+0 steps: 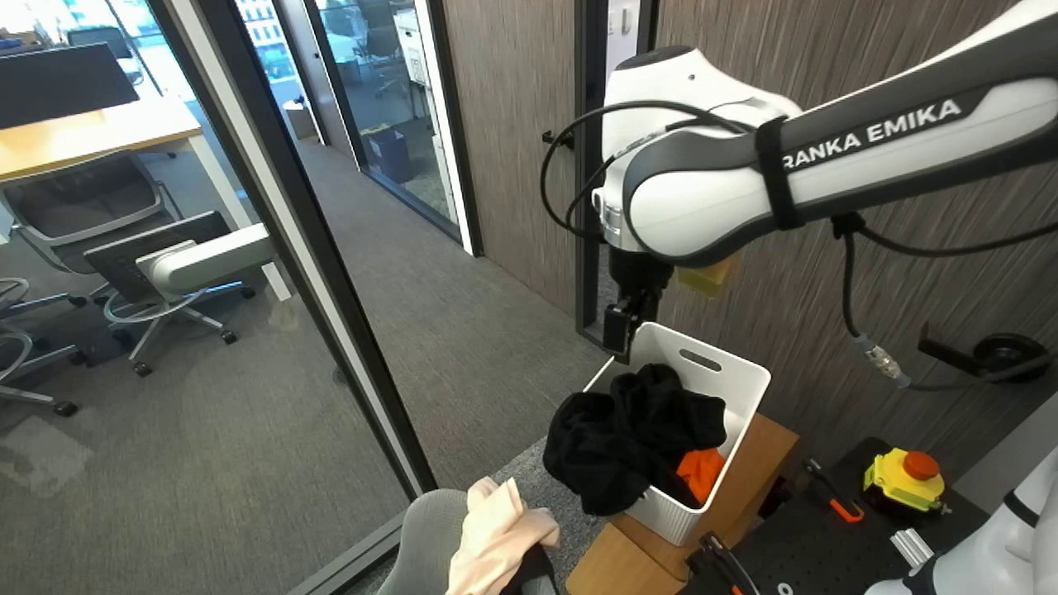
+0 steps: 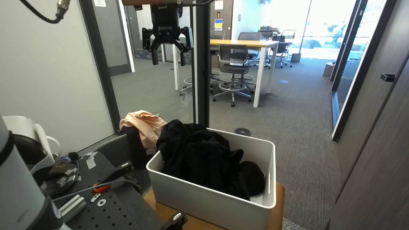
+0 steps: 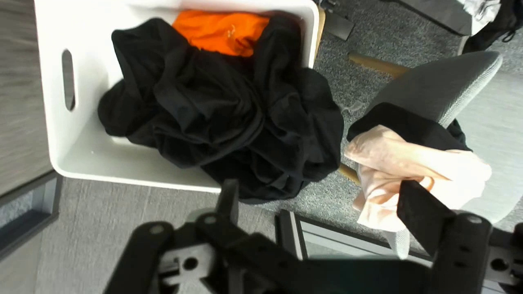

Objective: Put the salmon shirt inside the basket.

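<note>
salmon-coloured and crumpled, the shirt (image 1: pixel 496 537) lay leftmost in both exterior views, draped over a grey chair (image 1: pixel 426 541) with black fabric (image 3: pixel 402 122) partly under it. to its right and well above it hung the gripper (image 2: pixel 169 63), its fingers (image 2: pixel 155 58) wide apart and nothing between them. farther right, the white basket (image 1: pixel 740 392) held a heap of black clothing (image 1: pixel 632 430) that spilled over its rim, plus a patch of orange cloth (image 1: pixel 701 473). the step in hand seemed to be the reach for the shirt, with the grasp not yet made. the next move probably called for crossing to the chair, coming down on a raised fold and pinching the shirt alone, since the black fabric beneath could come along; then a lift high enough to pass over the basket's rim. in an exterior view, a white sheet (image 2: pixel 99 3) in the background was too small to read, and to its right "robotiq" stood on the gripper's body; at the far right, the robot arm (image 1: pixel 876 169) bore the letters "ranka emika", their start hidden by a dark strap (image 1: pixel 775 173).
</note>
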